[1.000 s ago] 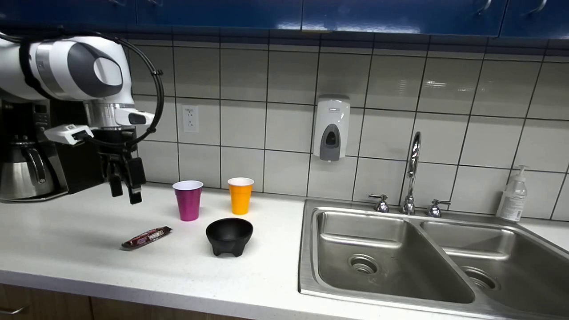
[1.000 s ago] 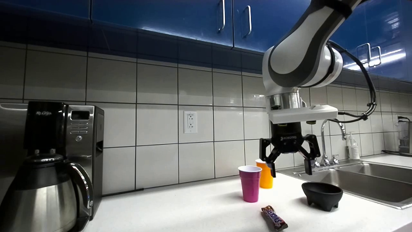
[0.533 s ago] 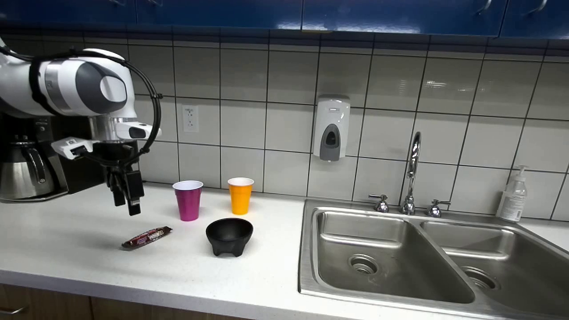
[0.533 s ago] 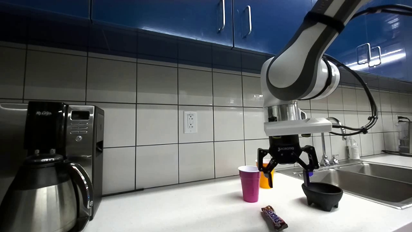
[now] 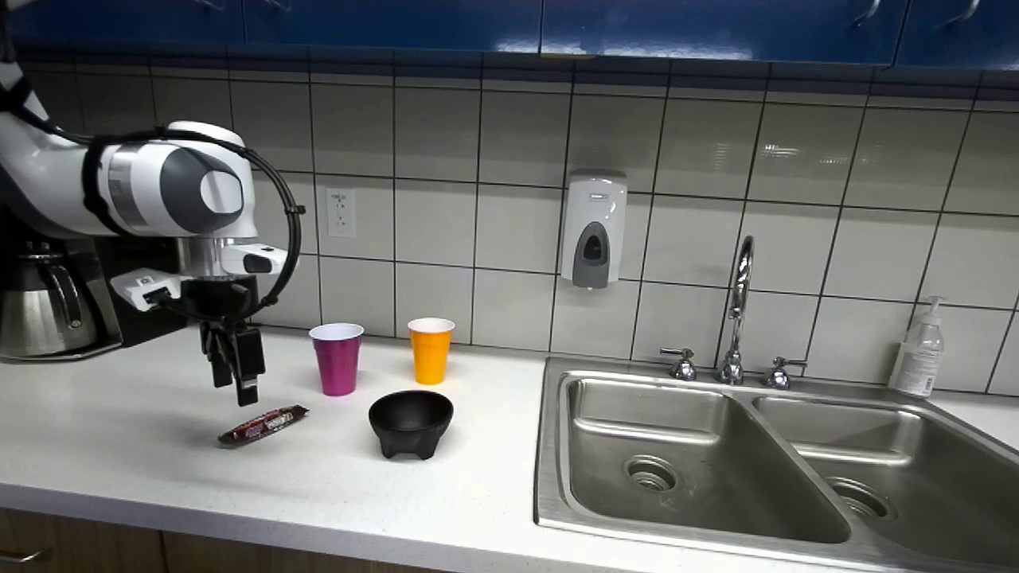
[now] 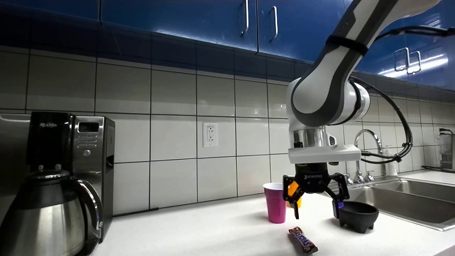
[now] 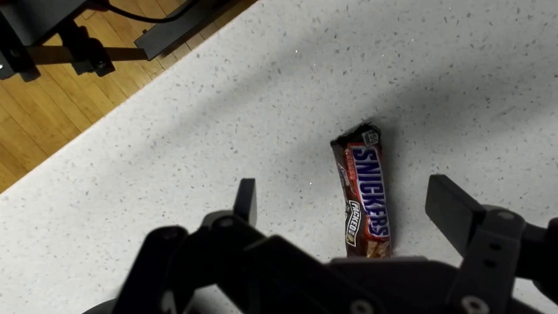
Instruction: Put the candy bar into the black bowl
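Lower than a second ago, the gripper (image 6: 316, 212) hangs spread wide — beneath it, the candy bar (image 7: 366, 192) lies on the counter (image 5: 119, 438) near the black bowl (image 5: 410, 422) — beyond stand a pink cup (image 5: 337, 360) and an orange cup (image 5: 431, 352).

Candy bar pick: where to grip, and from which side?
I'd grip the candy bar across its middle, straight down from above. It's slim and lies flat on the counter. The gripper is open, and in the wrist view its fingers appear beyond either long side of the bar, so closing should pinch those.
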`<state>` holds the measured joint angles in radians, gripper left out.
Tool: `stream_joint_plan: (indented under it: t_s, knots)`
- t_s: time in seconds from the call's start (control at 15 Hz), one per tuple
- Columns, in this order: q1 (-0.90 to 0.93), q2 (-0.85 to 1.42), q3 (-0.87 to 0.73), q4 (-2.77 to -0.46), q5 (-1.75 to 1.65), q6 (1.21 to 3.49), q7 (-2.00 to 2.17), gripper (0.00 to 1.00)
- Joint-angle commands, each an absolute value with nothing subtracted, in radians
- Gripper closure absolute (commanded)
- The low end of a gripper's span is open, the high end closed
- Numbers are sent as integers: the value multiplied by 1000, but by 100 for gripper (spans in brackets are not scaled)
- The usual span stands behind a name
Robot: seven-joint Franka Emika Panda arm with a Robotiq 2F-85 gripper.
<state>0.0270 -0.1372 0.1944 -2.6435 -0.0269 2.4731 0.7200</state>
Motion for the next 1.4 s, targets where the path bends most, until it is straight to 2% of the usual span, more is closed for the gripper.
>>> stream_joint_plan:
  t_s: [0.0, 1.33]
  knots:
    - [31, -73, 175, -2589, -55, 2483, 752, 0]
    - [113, 192, 76, -2390, -33, 2475, 730, 0]
